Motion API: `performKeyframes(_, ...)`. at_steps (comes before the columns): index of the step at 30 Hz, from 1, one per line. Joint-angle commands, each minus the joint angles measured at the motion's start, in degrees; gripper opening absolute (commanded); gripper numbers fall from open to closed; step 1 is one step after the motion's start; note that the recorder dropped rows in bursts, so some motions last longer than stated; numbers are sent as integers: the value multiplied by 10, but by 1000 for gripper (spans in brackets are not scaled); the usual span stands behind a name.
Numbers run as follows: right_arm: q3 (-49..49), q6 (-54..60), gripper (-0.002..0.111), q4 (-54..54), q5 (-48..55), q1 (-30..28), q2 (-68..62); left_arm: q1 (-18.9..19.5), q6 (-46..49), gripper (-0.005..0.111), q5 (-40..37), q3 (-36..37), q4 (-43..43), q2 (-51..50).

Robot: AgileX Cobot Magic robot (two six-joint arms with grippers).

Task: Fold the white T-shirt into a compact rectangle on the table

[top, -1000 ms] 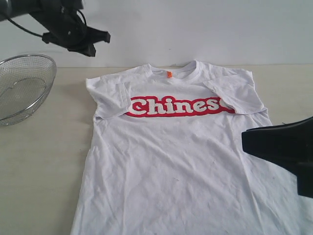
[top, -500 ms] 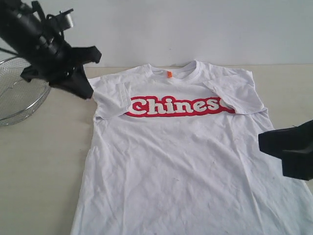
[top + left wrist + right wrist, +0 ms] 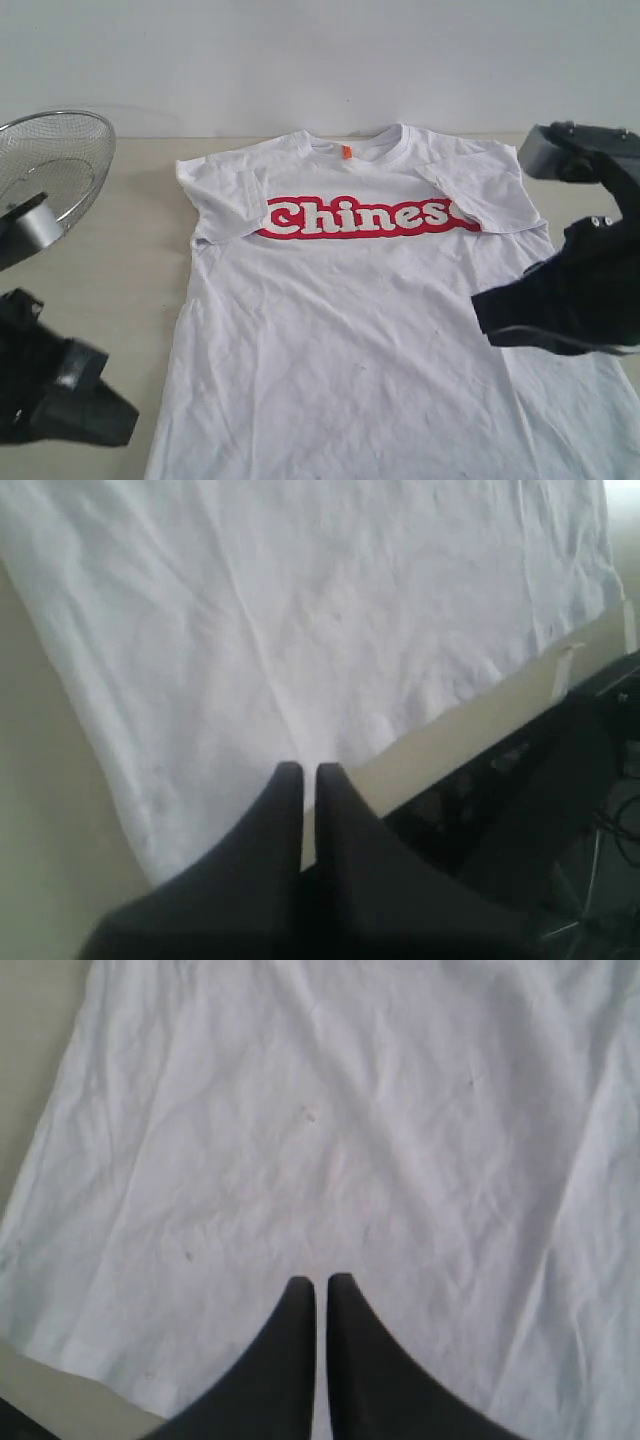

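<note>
The white T-shirt point(image 3: 350, 310) lies spread face up on the table point(image 3: 110, 260), red-outlined lettering across the chest, orange neck tag at the collar, both sleeves folded inward. My left gripper point(image 3: 125, 420) is at the shirt's left side near the front, shut and holding nothing; its wrist view shows the gripper point(image 3: 309, 770) over the shirt's hem point(image 3: 300, 650). My right gripper point(image 3: 482, 312) hangs over the shirt's right side, shut and empty; in its wrist view the gripper point(image 3: 321, 1281) points across wrinkled white cloth point(image 3: 330, 1120).
A round wire-mesh metal basket point(image 3: 50, 165) stands at the back left of the table. A white wall rises behind the table. The table's front edge and dark equipment point(image 3: 540, 780) below it show in the left wrist view.
My left arm swung from the back left to the front left beside the shirt. My right arm moved inward and down over the shirt's right side. The shirt has not moved.
</note>
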State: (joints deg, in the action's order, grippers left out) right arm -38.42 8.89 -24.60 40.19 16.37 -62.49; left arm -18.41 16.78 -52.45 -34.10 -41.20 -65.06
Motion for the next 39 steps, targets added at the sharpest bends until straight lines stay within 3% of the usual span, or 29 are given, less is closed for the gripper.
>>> performKeyframes(1, -67, 2, 0, 3, 83, -55, -20, -3, -17, 4, -3, 66, -15, 107)
performKeyframes(7, -112, 25, 0, -5, 163, -183, -22, -3, -50, 4, -44, 91, -11, 197)
performKeyframes(16, -46, -16, 0, 69, 207, -189, -47, -3, -70, 4, -69, 93, 53, 205)
performKeyframes(23, -23, 14, 0, 28, 203, -292, -46, -3, -50, 4, -62, 93, 64, 205)
performKeyframes(32, -23, 76, 0, -64, 222, -374, -68, -3, -50, 4, -17, 93, 64, 205)
performKeyframes(39, -12, 46, 0, -9, 274, -382, -75, -3, -25, 4, -11, 93, 61, 129)
